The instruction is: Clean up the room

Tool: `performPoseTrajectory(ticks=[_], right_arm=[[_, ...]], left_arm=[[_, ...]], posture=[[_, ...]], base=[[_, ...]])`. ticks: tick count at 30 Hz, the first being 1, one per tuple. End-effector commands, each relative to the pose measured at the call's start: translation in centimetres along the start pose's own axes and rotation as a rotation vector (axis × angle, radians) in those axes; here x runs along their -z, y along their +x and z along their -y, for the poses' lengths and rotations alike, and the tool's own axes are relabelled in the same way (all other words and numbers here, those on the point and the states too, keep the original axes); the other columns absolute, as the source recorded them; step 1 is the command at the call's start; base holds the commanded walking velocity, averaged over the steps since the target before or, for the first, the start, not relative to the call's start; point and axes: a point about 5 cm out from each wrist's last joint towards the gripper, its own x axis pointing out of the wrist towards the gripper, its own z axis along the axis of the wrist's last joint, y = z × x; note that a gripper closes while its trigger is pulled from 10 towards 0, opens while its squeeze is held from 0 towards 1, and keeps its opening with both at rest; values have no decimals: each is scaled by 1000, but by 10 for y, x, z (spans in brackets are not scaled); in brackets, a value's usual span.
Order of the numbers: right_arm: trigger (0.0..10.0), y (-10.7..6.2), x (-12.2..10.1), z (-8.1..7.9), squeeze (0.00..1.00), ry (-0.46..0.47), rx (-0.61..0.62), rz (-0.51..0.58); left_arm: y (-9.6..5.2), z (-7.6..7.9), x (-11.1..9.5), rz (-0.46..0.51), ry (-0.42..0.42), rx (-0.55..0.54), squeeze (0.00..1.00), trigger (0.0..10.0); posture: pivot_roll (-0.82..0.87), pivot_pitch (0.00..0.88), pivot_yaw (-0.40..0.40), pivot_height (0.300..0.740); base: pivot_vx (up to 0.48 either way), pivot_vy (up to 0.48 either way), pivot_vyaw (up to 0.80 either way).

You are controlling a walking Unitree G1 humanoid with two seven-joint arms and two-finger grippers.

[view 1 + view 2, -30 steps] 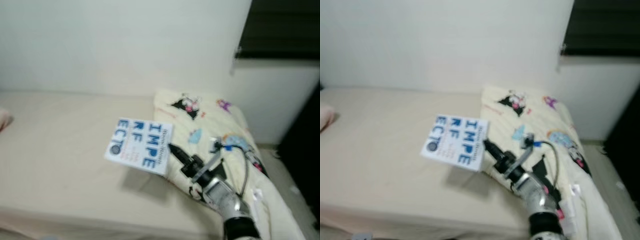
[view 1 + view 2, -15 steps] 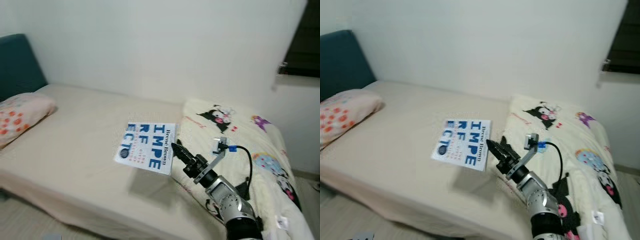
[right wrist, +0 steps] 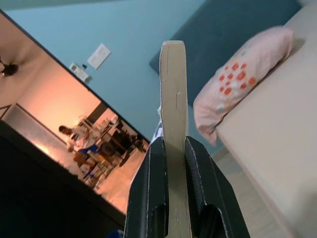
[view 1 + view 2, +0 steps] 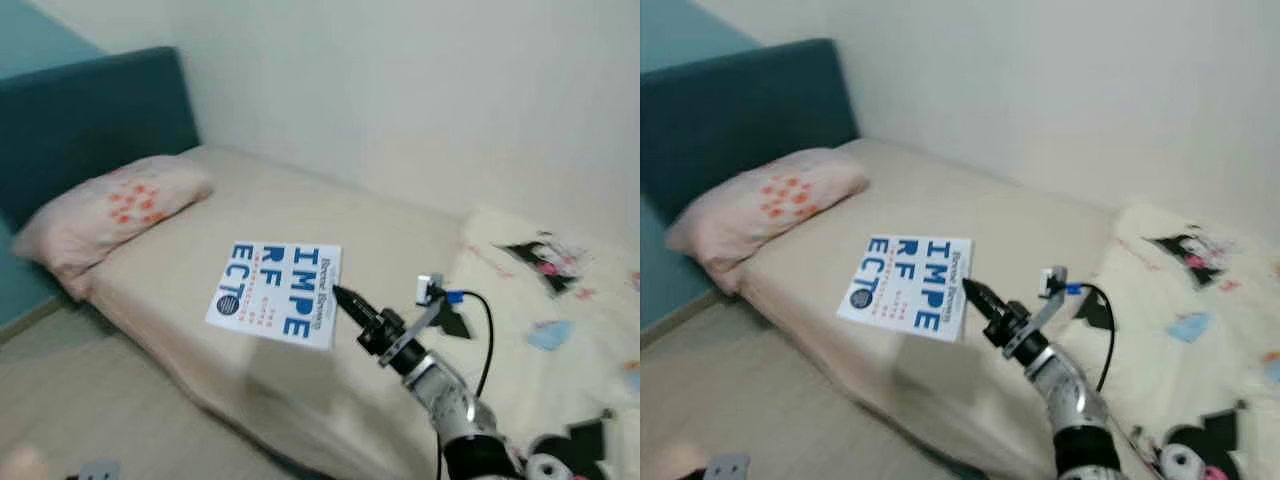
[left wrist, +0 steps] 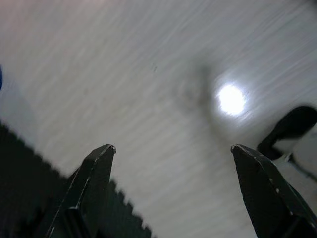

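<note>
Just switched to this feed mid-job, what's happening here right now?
The right gripper is shut on a white book by its edge, holding it in the air above the side of the bed. A pink pillow lies at the headboard end and a cartoon-print blanket at the other. The left gripper hangs open.

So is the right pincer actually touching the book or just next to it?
Touching. In the right wrist view the right pincer has both black fingers pressed flat against the two sides of the book, with no gap showing.

A home bedroom: bed (image 4: 300, 240), pillow (image 4: 110, 210), padded headboard (image 4: 90, 120).
</note>
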Motion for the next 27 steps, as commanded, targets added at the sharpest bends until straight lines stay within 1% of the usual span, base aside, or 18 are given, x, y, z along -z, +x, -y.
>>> performPoseTrajectory(ticks=[1, 5, 9, 11, 12, 15, 19, 21, 22, 25, 27], right_arm=[[10000, 4, -6, -4, 0, -1, -30, 28], [10000, 3, -8, -3, 0, -1, -27, 32], [10000, 4, -12, 5, 0, -13, 49, 46], [10000, 4, -15, 11, 0, -2, 99, 61], [10000, 3, -15, 12, 0, 0, 110, 61], [10000, 3, -15, 13, 0, 1, 117, 58], [10000, 5, -12, 13, 0, -23, 127, 22], [10000, 5, -12, 12, 0, -21, 120, 25], [10000, 5, -11, 12, 0, -38, 118, 7], [10000, 6, -10, 11, 0, -50, 117, -6], [10000, 8, -8, 9, 0, -51, 97, -7]], left_arm=[[0, 4, 1, 1, 9, 21, 0, 10000], [0, 6, -1, 7, 10, 29, 0, 10000], [0, 12, -6, 26, -2, 51, 0, 10000], [0, 14, -9, 32, -6, 56, 0, 10000], [0, 15, -10, 36, -6, 57, 0, 10000], [0, 17, -12, 40, -8, 60, 0, 10000], [0, 18, -12, 41, -7, 63, 0, 10000], [0, 19, -12, 41, -4, 65, 0, 10000], [0, 19, -12, 41, -4, 65, 0, 10000], [0, 19, -12, 41, -4, 65, 0, 10000], [-1, 18, -9, 36, -6, 62, 0, 10000]], posture=[[108, 0, -27, 740], [106, 0, -31, 740], [102, 0, -39, 740], [102, 0, -44, 740], [101, 0, -45, 740], [101, 0, -46, 740], [99, 0, -49, 740], [100, 0, -51, 740], [101, 0, -53, 740], [101, 0, -53, 740], [104, 0, -53, 740]], base=[[0, 0, 781], [0, 0, 781], [197, 0, 786], [405, 0, 775], [480, 0, 0], [480, 0, 0], [480, 0, 0], [480, 0, 475], [480, 0, 731], [480, 0, 731], [480, 0, 725]])
